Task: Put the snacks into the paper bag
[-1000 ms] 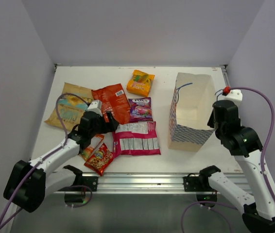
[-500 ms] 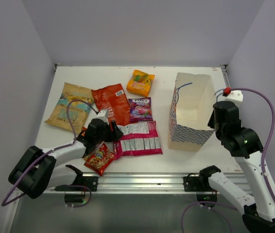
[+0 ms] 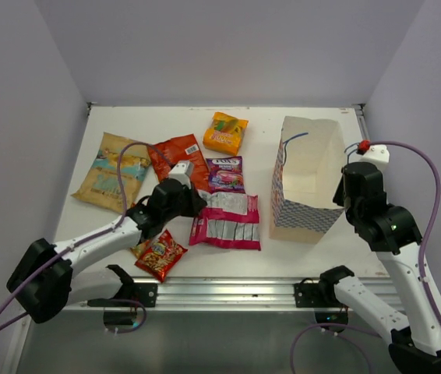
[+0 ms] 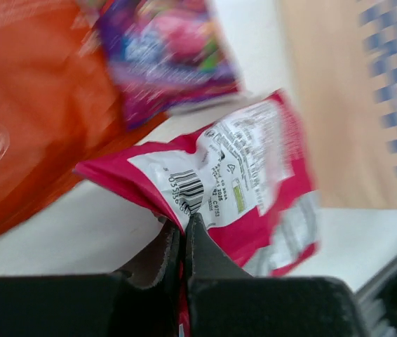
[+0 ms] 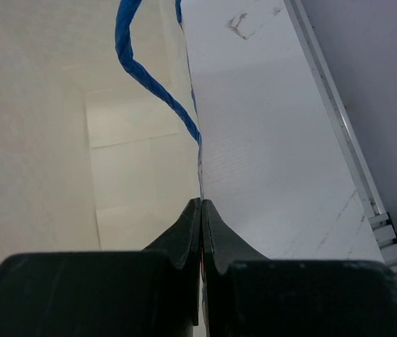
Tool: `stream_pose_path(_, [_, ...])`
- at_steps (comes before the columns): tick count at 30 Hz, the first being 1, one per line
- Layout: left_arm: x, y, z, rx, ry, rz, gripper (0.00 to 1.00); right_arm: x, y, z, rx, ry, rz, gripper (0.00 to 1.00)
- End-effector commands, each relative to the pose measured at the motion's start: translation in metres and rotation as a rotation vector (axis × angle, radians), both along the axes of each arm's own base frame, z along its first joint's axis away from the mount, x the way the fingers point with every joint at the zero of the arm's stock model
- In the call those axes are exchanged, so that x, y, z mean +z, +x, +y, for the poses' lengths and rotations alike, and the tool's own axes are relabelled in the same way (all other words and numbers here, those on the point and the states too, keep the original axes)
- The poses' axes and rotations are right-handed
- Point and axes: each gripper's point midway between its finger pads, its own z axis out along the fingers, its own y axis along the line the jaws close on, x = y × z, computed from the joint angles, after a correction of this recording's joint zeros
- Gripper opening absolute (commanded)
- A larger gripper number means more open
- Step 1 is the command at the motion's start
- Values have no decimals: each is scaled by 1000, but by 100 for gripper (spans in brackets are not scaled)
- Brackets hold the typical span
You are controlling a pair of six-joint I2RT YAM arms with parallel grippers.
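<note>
The left tool (image 4: 183, 226) is clenched on the near corner of the pink multipack (image 4: 254, 175), its fingers pressed together with the barcode edge of the foil pinched between them and that corner lifted off the counter (image 3: 158, 125). Half a second ago this tool sat lower and further left, at the packet's left edge. Now it has reached up and to the right, and the multipack still lies about where it was. A second ago the tool was further left again, over the large red packet (image 3: 175, 158).

The right tool (image 5: 200, 209) has not moved. It is shut on the rim of the bag's right wall, just below the blue string handle (image 5: 149, 77).

From the left tool, the multipack spreads away to the right. Beyond its far edge stands the one bag, upright with its mouth open. The purple packet (image 3: 225, 173) lies just behind the tool, and the large red one just beside it to the left.

Seven packets lie on the counter, one of each kind: pink, purple, large red, an orange packet (image 3: 225, 132) at the back, a tan-brown packet (image 3: 111, 171) far left, a small red packet (image 3: 158, 255) near the front edge, and a sliver of an orange-white packet (image 3: 138, 249) under the left arm.
</note>
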Motion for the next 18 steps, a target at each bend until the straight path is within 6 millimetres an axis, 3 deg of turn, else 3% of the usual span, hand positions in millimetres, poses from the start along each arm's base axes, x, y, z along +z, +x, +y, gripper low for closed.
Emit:
stream_pose_path(1, [122,21,-36,-39,-81,-256,0,3,3,3,12,15,-23,0])
stream_pose_path(2, [170,26,-44,-30,-114,-323,0,2,4,4,15,12,-19,0])
stream_pose_path(4, [214,14,-66,-84,-147,-385,0,3,3,4,15,12,-21,0])
stream_pose_path(5, [255,15,-77,-94,-184,-438,0,2,3,4,18,13,-19,0])
stream_pose_path(6, [274,6,-91,-133,-209,-461,0,2,3,4,18,13,-19,0])
stream_pose_path(7, [310,5,-103,-144,-251,-506,0,2,3,4,18,14,-20,0])
stream_pose_path(9, [337,-7,-123,-186,-257,-552,0,2,3,4,20,14,-21,0])
stream_pose_path(10, [360,-5,-138,-193,-275,-582,0,2,3,5,21,15,-21,0])
stream_pose_path(12, [376,-13,-156,-218,-248,-614,0,2,3,5,24,16,-21,0])
stream_pose_path(13, [398,-10,-170,-214,-263,-641,0,2,3,5,25,16,-19,0])
stream_pose_path(15, [410,-16,-185,-224,-244,-660,0,2,3,5,27,17,-21,0])
stream_pose_path(16, [430,-15,-193,-214,-267,-688,0,1,4,6,30,21,-21,0])
stream_pose_path(18, [446,-23,-202,-211,-256,-732,0,2,3,6,32,20,-26,0])
